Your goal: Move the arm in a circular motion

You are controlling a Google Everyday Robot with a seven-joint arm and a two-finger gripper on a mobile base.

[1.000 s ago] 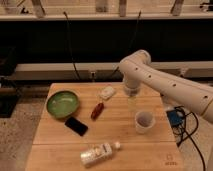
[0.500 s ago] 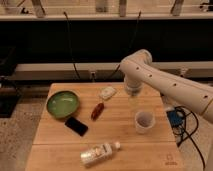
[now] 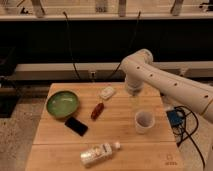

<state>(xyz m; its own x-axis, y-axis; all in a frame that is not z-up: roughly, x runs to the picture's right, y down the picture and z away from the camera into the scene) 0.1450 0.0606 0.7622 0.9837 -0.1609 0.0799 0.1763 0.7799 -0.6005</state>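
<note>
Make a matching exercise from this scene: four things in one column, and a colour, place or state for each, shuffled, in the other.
Things:
1 bowl
2 phone
3 bottle
4 gripper

Descriptions:
a lying on its side
b green
c just behind the cup, under the arm
d black

Pairs: 1-b, 2-d, 3-a, 4-c

Dim warm overhead light, dark backdrop, soft sheen on the arm (image 3: 165,82). The gripper (image 3: 135,103) hangs pale above the table (image 3: 55,135).
</note>
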